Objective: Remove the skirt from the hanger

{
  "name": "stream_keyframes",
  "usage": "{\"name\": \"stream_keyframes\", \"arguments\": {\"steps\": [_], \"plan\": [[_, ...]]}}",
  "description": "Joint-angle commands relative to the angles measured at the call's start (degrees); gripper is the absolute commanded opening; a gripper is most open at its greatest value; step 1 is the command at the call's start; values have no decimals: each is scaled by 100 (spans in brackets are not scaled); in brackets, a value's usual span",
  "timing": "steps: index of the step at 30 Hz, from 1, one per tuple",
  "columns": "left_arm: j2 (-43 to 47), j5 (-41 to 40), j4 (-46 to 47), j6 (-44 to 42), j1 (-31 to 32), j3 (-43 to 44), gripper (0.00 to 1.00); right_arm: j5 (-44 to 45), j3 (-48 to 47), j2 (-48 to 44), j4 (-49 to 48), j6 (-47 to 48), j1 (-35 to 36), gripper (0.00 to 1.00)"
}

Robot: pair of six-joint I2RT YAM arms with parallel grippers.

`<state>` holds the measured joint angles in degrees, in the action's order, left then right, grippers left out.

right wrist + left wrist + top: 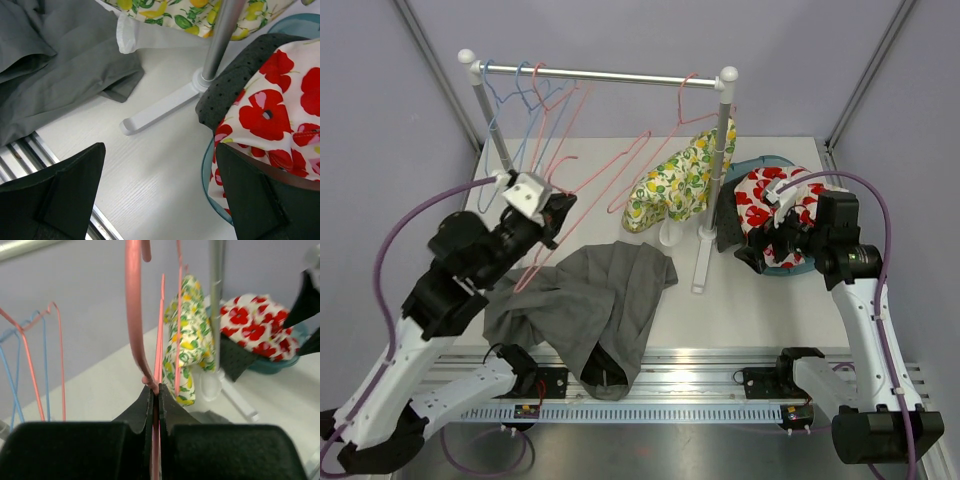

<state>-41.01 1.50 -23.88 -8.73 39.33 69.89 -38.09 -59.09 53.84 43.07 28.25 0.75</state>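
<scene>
The grey skirt (590, 300) lies crumpled on the table's near side, one end hanging over the front rail; the right wrist view shows it too (55, 75). It is off the pink wire hanger (610, 170). My left gripper (560, 210) is shut on that hanger's wire above the skirt's left end. In the left wrist view the jaws (155, 390) pinch the pink wire (134, 315), which curves upward. My right gripper (760, 245) stands open and empty at the right, its fingers (75, 175) spread near the red poppy garment in the basket.
A clothes rack (600, 75) spans the back with blue and pink hangers (530, 100) and a lemon-print garment (680, 180). Its white foot (703, 265) reaches forward. A teal basket (205, 175) at the right holds a red poppy garment (775, 195) and dark dotted cloth (235, 85).
</scene>
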Motion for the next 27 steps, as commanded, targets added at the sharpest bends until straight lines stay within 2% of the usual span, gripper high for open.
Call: {"name": "stream_keyframes", "arguments": {"steps": [1, 7, 8, 13, 22, 27], "plan": [[-617, -914, 101, -41, -101, 104, 0, -726, 99, -102, -44, 198, -31, 100], [-1557, -185, 524, 222, -926, 647, 0, -744, 196, -146, -35, 198, -31, 99], [-1672, 259, 577, 258, -1171, 701, 0, -744, 196, -155, -35, 198, -23, 100], [-2269, 878, 1086, 459, -1568, 1035, 0, -735, 249, -190, -27, 216, -31, 99], [-3280, 659, 1149, 847, -1762, 2221, 0, -727, 258, -181, 8, 234, -31, 99], [-3905, 519, 1052, 1364, -1894, 2748, 0, -692, 275, -199, 0, 242, -31, 100]]}}
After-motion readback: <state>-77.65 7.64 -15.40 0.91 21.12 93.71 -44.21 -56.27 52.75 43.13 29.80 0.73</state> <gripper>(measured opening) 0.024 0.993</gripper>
